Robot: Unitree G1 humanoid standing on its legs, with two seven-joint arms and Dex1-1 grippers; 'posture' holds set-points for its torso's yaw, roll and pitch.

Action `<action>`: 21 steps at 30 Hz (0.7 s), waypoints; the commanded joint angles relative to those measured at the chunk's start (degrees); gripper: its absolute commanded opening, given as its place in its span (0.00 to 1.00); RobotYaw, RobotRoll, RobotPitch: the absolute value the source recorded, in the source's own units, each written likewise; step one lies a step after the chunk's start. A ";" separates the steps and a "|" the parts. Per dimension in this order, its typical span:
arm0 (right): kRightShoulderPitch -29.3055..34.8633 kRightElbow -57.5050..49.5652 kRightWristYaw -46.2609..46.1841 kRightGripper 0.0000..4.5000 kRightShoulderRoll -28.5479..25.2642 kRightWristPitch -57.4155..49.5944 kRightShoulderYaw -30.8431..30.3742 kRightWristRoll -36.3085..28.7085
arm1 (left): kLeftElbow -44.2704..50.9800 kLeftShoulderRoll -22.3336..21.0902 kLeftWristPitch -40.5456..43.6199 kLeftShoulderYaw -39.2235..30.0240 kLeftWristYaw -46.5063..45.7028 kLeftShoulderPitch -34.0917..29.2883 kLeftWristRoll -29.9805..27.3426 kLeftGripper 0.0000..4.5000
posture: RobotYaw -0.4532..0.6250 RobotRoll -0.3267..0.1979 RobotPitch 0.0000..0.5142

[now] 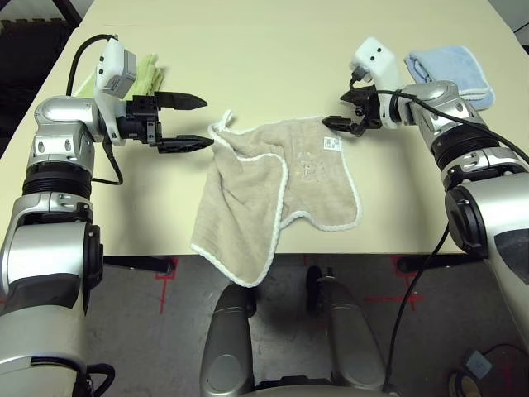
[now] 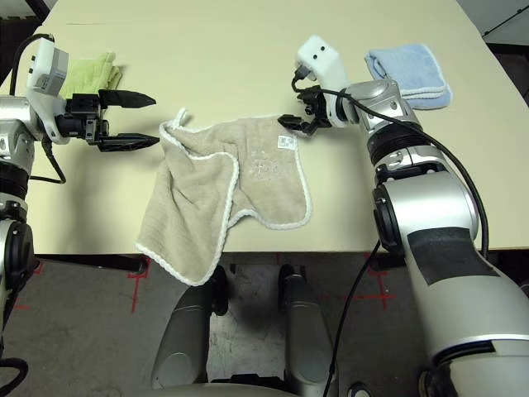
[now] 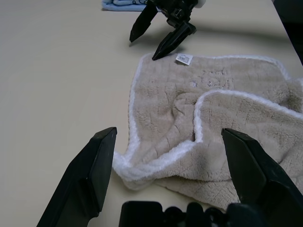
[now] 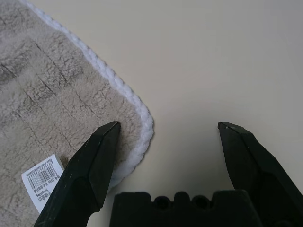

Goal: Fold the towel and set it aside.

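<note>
Towel [image 1: 281, 186] lies crumpled at table's [image 1: 273, 58] near edge, betw. the two arms; left part doubled over on itself, near-left corner hanging off the edge, far-right corner w/ white tag [image 1: 331, 145] flat on top. Not folded yet, by the look of it. R gripper [image 1: 345, 112] jaws wide, nothing held, tips pointing down-left right at that far-right corner: in R wrist view one finger [image 4: 90, 170] sits over the white edging by the tag, the other over bare table, so corner is betw. the jaws. L gripper [image 1: 192, 121] also wide, empty, pointing roughly level toward the right, just beside towel's far-left corner [image 3: 124, 163], which faces straight into its open jaws in L wrist view. Far edge runs L–R betw. the two grippers, so each arm has its own corner; R looks closer to a pinch, L a bit short. Likely next: close on both far corners, then draw toward near edge. Green towel [image 1: 149, 73] behind L gripper, blue towel [image 1: 453, 70] behind R; both apart from the work.
</note>
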State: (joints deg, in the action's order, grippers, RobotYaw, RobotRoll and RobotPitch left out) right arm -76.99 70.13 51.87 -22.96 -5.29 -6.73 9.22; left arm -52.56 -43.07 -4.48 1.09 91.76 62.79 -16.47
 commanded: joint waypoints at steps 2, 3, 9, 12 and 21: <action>1.45 1.01 -0.75 1.00 1.25 0.16 -0.48 0.62 | 2.11 -0.18 1.35 0.64 0.74 -1.09 -1.05 1.00 | 0.42 0.62 0.68; 1.45 1.01 -0.62 1.00 1.45 0.04 -0.44 0.63 | 2.23 -0.26 1.40 0.68 0.74 -1.18 -1.11 1.00 | 0.42 0.62 0.68; 1.23 0.96 0.33 0.61 1.72 -0.28 -0.73 0.95 | 2.53 -0.39 1.77 0.94 0.74 -1.21 -1.09 1.00 | 0.42 0.62 0.68; 1.10 0.92 0.75 0.38 1.66 -0.20 -0.81 1.06 | 2.65 -0.32 1.89 1.01 0.74 -1.23 -1.06 1.00 | 0.42 0.62 0.68; -1.08 0.28 1.40 0.01 -1.18 -1.39 3.98 -2.86 | 3.73 -0.12 3.62 0.49 0.74 -2.18 -1.40 1.00 | 0.41 0.62 0.67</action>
State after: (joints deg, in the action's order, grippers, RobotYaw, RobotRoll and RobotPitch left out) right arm -77.16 70.12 52.69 -23.15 -6.11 -4.20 7.91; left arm -49.89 -43.03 -1.43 1.24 91.80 61.77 -17.04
